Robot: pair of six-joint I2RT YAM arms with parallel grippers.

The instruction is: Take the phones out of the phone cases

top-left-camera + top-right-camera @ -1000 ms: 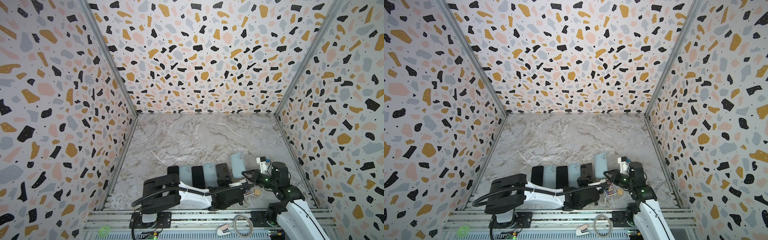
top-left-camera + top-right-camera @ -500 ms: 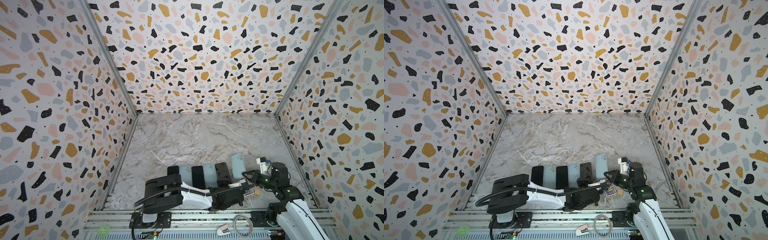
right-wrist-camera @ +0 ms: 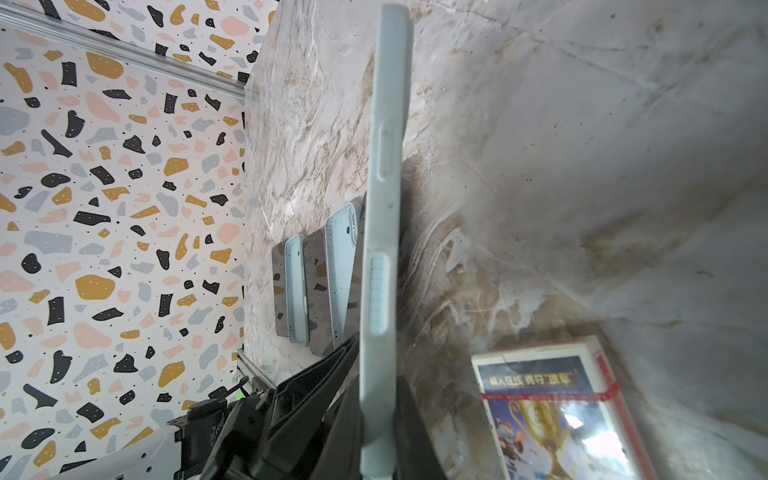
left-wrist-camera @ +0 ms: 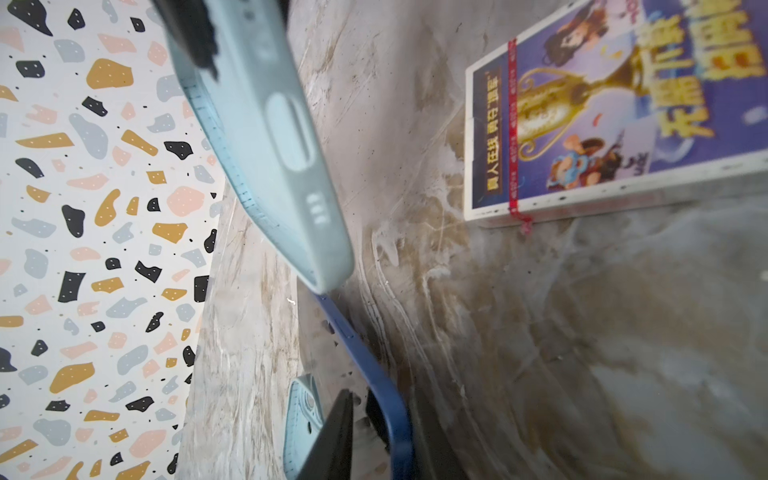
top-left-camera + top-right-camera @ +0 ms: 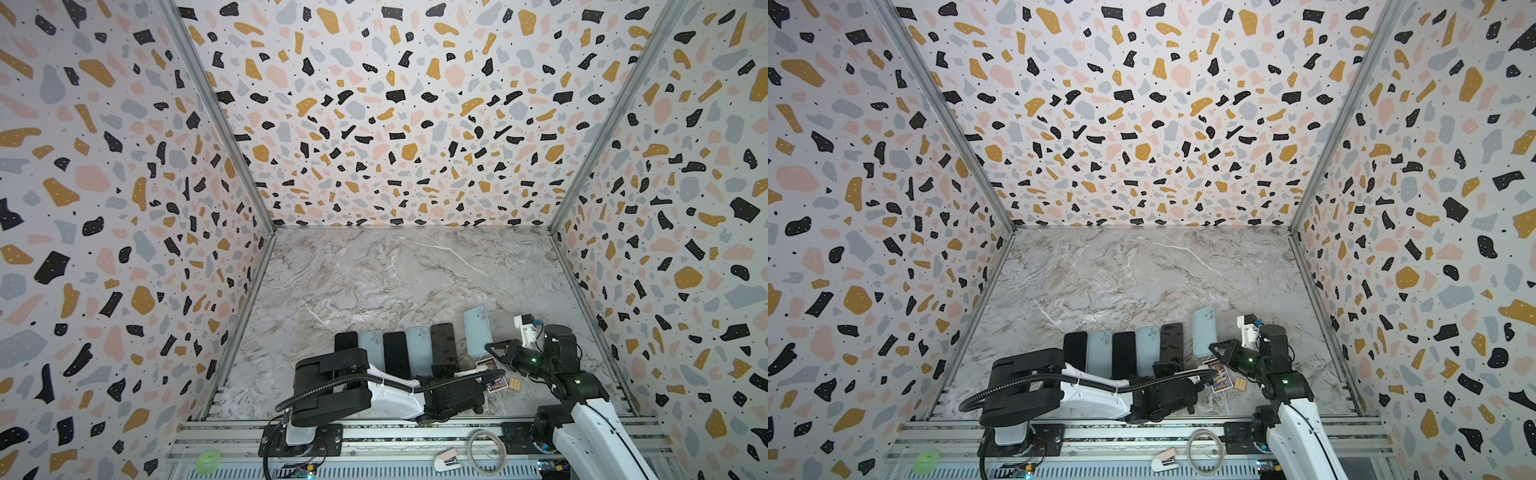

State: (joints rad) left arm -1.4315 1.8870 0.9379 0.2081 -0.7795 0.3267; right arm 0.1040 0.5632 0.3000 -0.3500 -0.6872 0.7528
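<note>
Changed over the last second: phone (image 5: 443, 340), dark glass with a blue frame, appeared tipped up before and is now down on the table (image 5: 395, 274). The left arm has shifted slightly deeper. The right arm is unchanged.

Item 1: left gripper (image 5: 444, 365), at the phone's near end. One finger (image 4: 332, 440) stands beside the blue frame. The jaws are opening, letting it go.

Item 2: card box (image 4: 623, 116) and wooden block (image 5: 515, 384), just right of that gripper. Not task items.

Item 3: phone, last in the row of phones and cases (image 5: 395, 351), evidently out of its case.
- Handling: likely stiff, dense for its thickness, slick on both faces, with breakable glass.
- Hold: best taken across the long frame edges, not the faces.

Item 4: right gripper (image 5: 492, 351), fingers clamped on the near end of the phone case (image 5: 477, 330). The case is pale blue, apparently empty, and just right of the phone.
- Handling: likely light, rubbery and grippy, bending under load.
- Hold: at the rim, near a corner.

Item 5: terrazzo walls (image 5: 395, 124), beyond.
</note>
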